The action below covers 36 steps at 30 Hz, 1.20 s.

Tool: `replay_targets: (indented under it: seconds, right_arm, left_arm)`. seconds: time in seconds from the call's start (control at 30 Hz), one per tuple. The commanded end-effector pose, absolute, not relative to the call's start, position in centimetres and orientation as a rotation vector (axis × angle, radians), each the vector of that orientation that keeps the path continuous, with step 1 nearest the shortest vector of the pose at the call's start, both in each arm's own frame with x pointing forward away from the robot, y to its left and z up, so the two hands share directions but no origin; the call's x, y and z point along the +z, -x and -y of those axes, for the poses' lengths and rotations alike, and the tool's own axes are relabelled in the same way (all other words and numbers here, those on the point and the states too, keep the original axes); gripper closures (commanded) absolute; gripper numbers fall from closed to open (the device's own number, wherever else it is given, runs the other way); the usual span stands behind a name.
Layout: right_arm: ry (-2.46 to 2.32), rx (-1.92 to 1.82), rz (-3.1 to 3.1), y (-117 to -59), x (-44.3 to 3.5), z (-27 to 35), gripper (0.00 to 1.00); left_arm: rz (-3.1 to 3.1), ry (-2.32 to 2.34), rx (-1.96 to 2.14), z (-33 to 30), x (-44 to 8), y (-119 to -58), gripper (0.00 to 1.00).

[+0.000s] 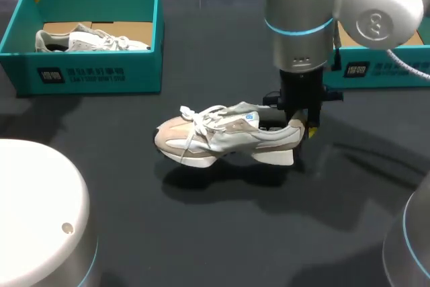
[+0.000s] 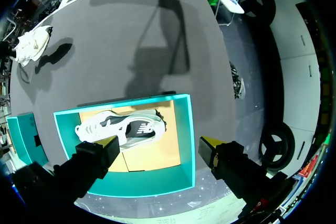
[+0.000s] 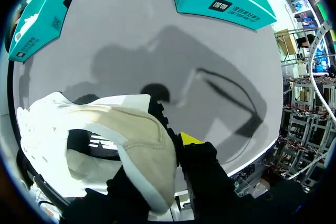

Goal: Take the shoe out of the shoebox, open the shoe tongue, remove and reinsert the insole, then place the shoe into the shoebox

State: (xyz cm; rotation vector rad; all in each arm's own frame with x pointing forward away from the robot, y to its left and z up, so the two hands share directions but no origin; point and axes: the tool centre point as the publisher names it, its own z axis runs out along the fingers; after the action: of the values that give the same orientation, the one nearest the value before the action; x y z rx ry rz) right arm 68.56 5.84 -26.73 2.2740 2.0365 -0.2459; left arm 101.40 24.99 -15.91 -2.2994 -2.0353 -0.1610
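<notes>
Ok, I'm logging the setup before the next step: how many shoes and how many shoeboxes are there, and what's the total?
Sneakers: 2, the mid-table sneaker and the boxed sneaker.
Teal shoeboxes: 2, the left shoebox and the right shoebox.
Total: 4.
</notes>
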Motion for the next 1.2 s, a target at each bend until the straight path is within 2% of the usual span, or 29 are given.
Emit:
replay_targets:
  seconds: [0.03, 0.17, 0.6, 1.2]
  right_arm:
    - [-2.306, -0.206, -2.044, -67.8, -30.6, -6.4, 1.00]
    - [-2.340, -0.192, -2.024, -67.1, -32.3, -7.2, 1.00]
    - [-2.340, -0.192, -2.024, -67.1, -32.3, -7.2, 1.00]
    - [-2.285, -0.211, -2.083, -68.3, -36.3, -8.4, 1.00]
  left_arm:
    - [2.035, 2.301, -0.164, -25.0, -15.9, -101.3, 0.00]
    - [2.035, 2.301, -0.164, -25.0, -15.9, -101.3, 0.00]
    - [2.035, 2.301, -0.164, -25.0, -15.9, -101.3, 0.00]
    - [2.035, 2.301, -0.164, -25.0, -15.9, -101.3, 0.00]
